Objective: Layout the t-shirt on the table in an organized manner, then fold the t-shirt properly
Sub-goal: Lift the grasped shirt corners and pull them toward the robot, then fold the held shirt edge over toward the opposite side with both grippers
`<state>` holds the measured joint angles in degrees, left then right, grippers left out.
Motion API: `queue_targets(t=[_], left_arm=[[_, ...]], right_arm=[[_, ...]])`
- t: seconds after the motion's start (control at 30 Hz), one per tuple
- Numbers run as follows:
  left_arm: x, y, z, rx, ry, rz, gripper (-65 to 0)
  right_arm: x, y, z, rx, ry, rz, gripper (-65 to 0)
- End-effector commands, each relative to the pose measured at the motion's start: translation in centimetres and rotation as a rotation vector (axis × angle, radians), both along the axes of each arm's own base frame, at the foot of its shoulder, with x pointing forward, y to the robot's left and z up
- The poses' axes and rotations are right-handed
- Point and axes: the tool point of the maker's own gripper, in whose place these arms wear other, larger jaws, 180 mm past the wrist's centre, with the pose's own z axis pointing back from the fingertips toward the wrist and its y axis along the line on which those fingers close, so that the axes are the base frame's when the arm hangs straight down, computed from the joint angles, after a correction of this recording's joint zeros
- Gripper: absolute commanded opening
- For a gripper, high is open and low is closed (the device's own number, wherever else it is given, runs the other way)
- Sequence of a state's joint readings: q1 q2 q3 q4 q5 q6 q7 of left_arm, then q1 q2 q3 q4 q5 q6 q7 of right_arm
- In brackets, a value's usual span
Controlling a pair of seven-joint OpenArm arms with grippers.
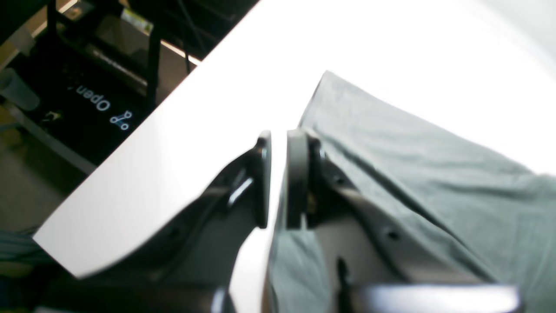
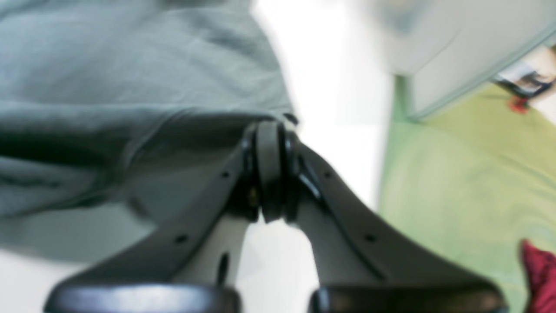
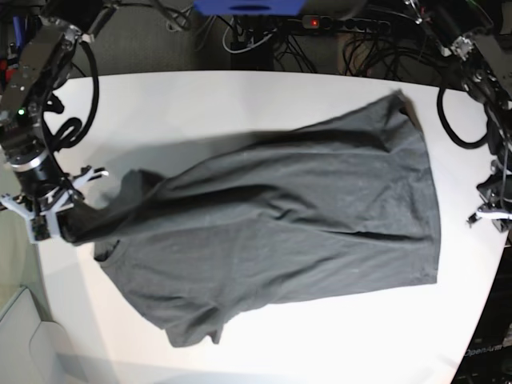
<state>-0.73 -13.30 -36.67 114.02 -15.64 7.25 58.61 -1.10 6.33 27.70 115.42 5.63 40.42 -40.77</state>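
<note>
The dark grey t-shirt (image 3: 304, 216) lies spread across the white table (image 3: 200, 104), with its hem toward the right edge and one sleeve near the front. My right gripper (image 3: 56, 224) sits at the table's left edge. It is shut on a bunched corner of the t-shirt (image 2: 130, 87), and the fabric is drawn up taut to my right gripper (image 2: 270, 130). My left gripper (image 3: 484, 216) hovers by the right edge, off the cloth. In the left wrist view, my left gripper (image 1: 278, 143) has its pads almost together with nothing between them, beside the t-shirt (image 1: 434, 174).
The table's edge (image 1: 130, 143) runs diagonally, with a dark stand (image 1: 100, 104) below it. Cables and a power strip (image 3: 336, 28) line the far side. A green surface (image 2: 456, 174) and a red object (image 2: 538, 269) lie beyond the table on the right arm's side.
</note>
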Motion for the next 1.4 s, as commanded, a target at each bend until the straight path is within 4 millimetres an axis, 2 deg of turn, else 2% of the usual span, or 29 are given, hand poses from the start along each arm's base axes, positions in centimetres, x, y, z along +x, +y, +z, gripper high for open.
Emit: queue_targets(t=[0.0, 0.07, 0.13, 0.17, 0.27, 0.4, 0.43, 0.5, 0.6, 0.67, 0.73, 0.77, 0.9, 1.0, 1.13, 1.37], left_arm=[[0.9, 0.4, 2.7, 0.038, -0.081, 0.000, -59.6], [1.4, 0.3, 3.5, 0.032, -0.102, -0.001, -59.6], [1.5, 0.2, 3.4, 0.026, -0.102, -0.001, -59.6], [1.3, -0.1, 2.4, 0.011, -0.082, -0.004, -59.6], [0.3, -2.4, -2.2, -0.057, 0.017, -0.035, -59.3], [-0.9, -7.7, -8.1, -0.154, 0.161, -0.131, -58.6], [-1.5, -9.0, -9.2, -0.178, 0.190, -0.147, -56.4], [-2.7, -11.1, -11.1, -0.209, 0.242, -0.184, -47.1], [-5.4, -13.4, -13.6, -0.239, 0.329, -0.227, -26.3], [-7.2, -14.4, -15.1, -0.253, 0.385, -0.248, -13.3], [-8.8, -14.7, -16.1, -0.264, 0.427, -0.249, -2.9], [-9.6, -15.2, -16.6, -0.278, 0.444, -0.248, 0.0], [-11.6, -16.0, -17.8, -0.317, 0.483, -0.230, 0.0], [-12.5, -17.3, -18.4, -0.360, 0.498, -0.224, 0.0], [-12.7, -18.3, -18.8, -0.393, 0.502, -0.215, 0.0], [-12.8, -18.6, -18.9, -0.404, 0.502, -0.213, 0.0]], right_arm=[[0.7, -0.3, 2.3, -0.007, -0.076, -0.004, -65.0], [1.0, -0.6, 2.8, -0.013, -0.089, -0.013, -65.0], [1.1, -0.6, 2.9, -0.012, -0.093, -0.012, -65.0], [1.0, -0.5, 2.7, -0.009, -0.087, -0.011, -65.0], [0.3, 0.0, 1.2, 0.013, -0.050, -0.004, -65.0], [0.2, 0.8, 0.5, 0.045, -0.039, -0.005, -65.0], [0.2, 1.0, 0.4, 0.049, -0.038, -0.002, -65.0], [0.3, 1.6, 0.3, 0.052, -0.034, 0.015, -65.0], [0.3, 1.9, 0.2, 0.051, -0.033, 0.023, -65.0], [0.4, 2.2, 0.2, 0.051, -0.032, 0.032, -65.0], [0.4, 2.3, 0.1, 0.051, -0.029, 0.037, -65.0], [0.4, 2.3, 0.1, 0.051, -0.029, 0.037, -65.0], [0.4, 2.3, 0.0, 0.050, -0.025, 0.036, -65.0], [0.4, 2.3, 0.0, 0.052, -0.023, 0.035, -65.0], [0.3, 2.3, -0.1, 0.051, -0.020, 0.036, -65.0], [0.3, 2.3, -0.1, 0.051, -0.019, 0.036, -65.0]])
